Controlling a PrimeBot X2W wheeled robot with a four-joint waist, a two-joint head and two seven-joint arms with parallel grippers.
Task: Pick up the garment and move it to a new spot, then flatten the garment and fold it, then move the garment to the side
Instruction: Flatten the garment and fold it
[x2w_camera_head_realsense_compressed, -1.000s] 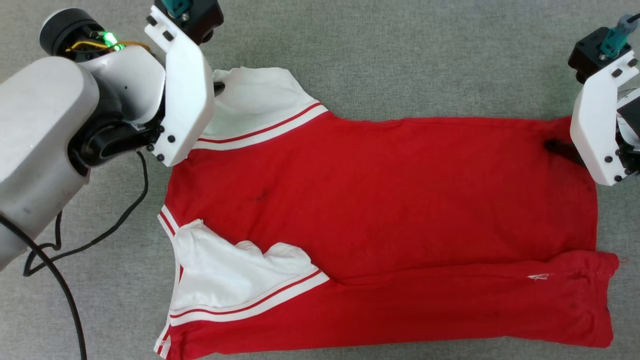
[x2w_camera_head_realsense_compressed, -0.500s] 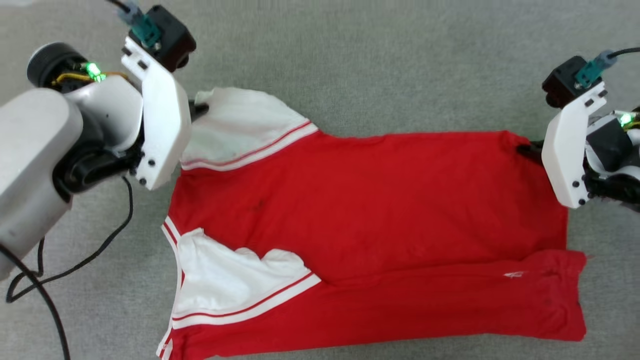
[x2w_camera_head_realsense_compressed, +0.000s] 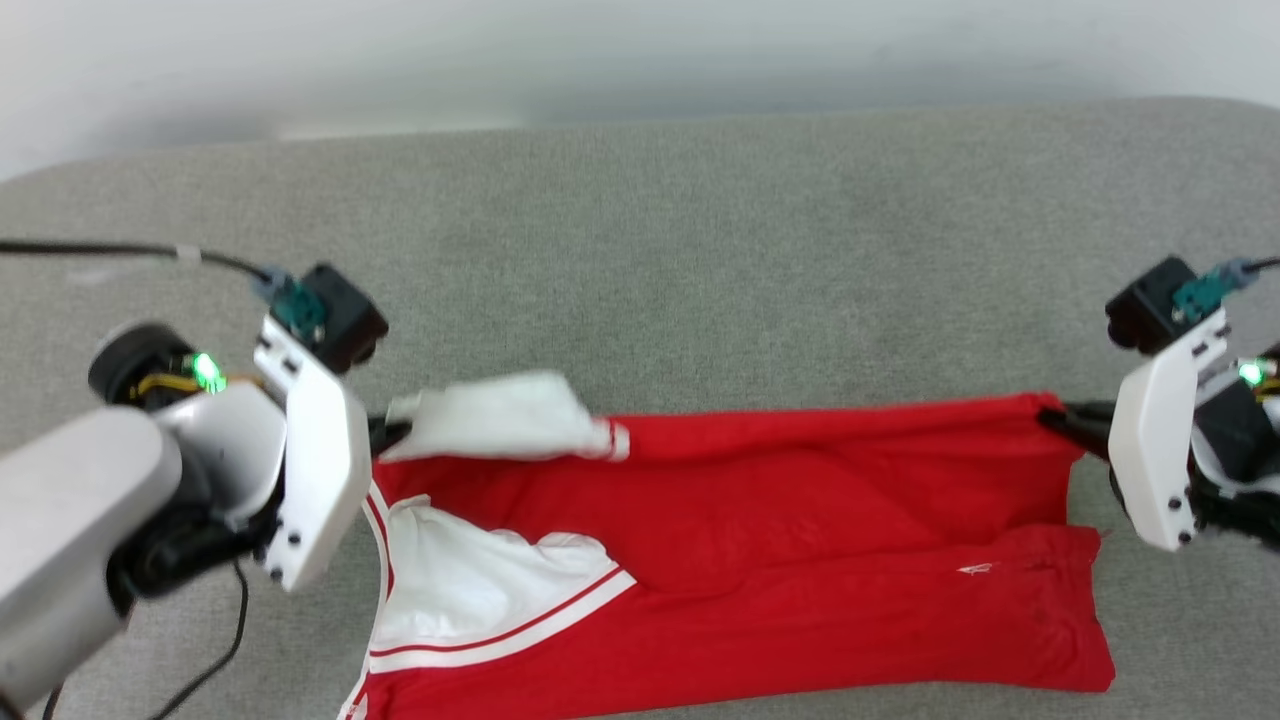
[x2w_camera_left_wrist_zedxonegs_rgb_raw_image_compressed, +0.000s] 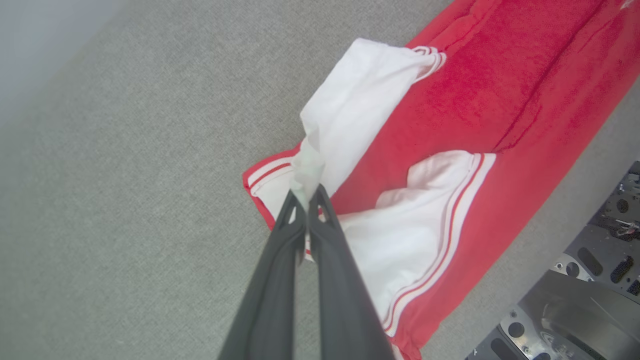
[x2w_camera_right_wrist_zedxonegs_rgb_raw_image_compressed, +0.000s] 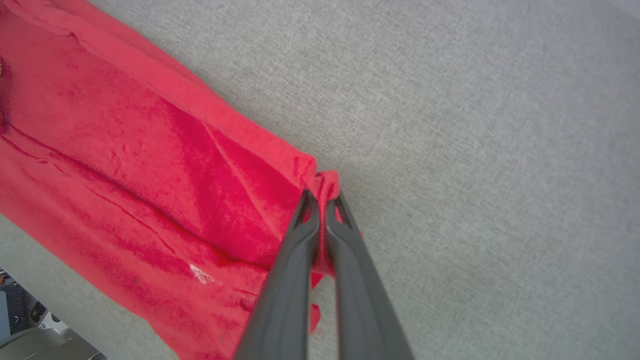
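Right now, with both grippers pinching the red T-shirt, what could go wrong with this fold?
The left gripper pinches only the tip of the far white sleeve; it may slip free. The near sleeve lies crumpled on the red T-shirt, so folding over it could trap wrinkles.

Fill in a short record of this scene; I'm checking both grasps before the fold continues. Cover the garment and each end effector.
garment: red shirt with white sleeves, spread sideways on grey surface
left end effector: shut, pinching the far white sleeve
right end effector: shut, pinching the far red hem corner
far edge: raised between the two grips
near sleeve: lying on the red body
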